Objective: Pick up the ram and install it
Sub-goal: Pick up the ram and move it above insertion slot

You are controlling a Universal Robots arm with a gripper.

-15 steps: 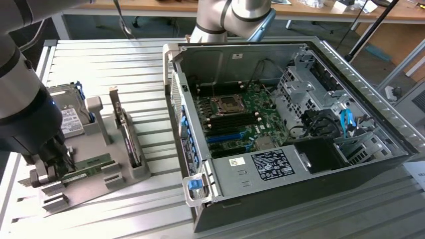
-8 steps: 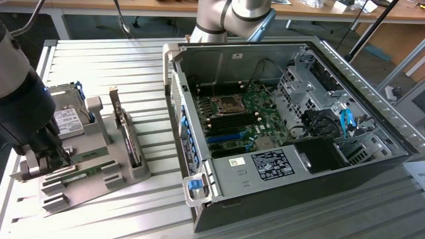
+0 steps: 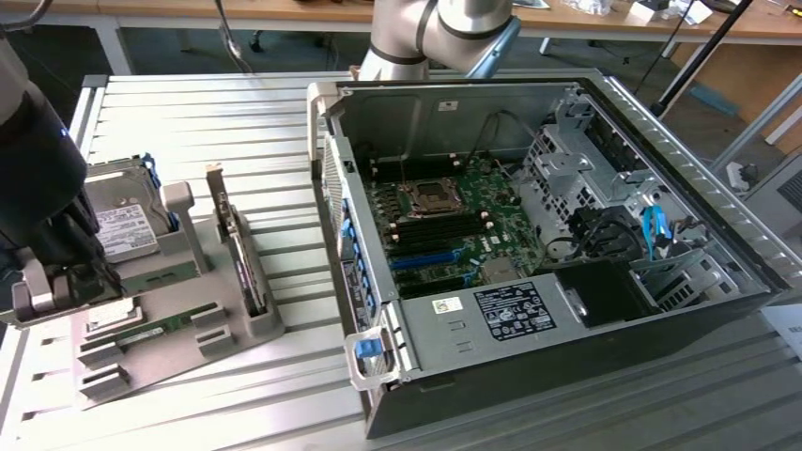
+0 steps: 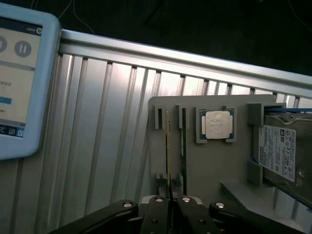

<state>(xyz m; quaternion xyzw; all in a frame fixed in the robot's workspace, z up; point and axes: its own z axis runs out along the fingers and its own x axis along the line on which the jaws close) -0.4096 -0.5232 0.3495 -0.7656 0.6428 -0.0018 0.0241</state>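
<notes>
Black jaws pinch the thin green ram (image 4: 168, 146), edge-up above its slotted grey holder (image 4: 214, 165).

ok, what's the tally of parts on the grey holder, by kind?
RAM sticks: 1
Processor chip: 1
Hard drive: 1
Card with metal bracket: 1
Total: 4

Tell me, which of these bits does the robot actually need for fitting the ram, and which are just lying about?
Needed: ram stick at the pincer; motherboard in the open computer case.
Lying about: second ram stick, processor chip, hard drive, card with metal bracket, touchscreen.
</notes>
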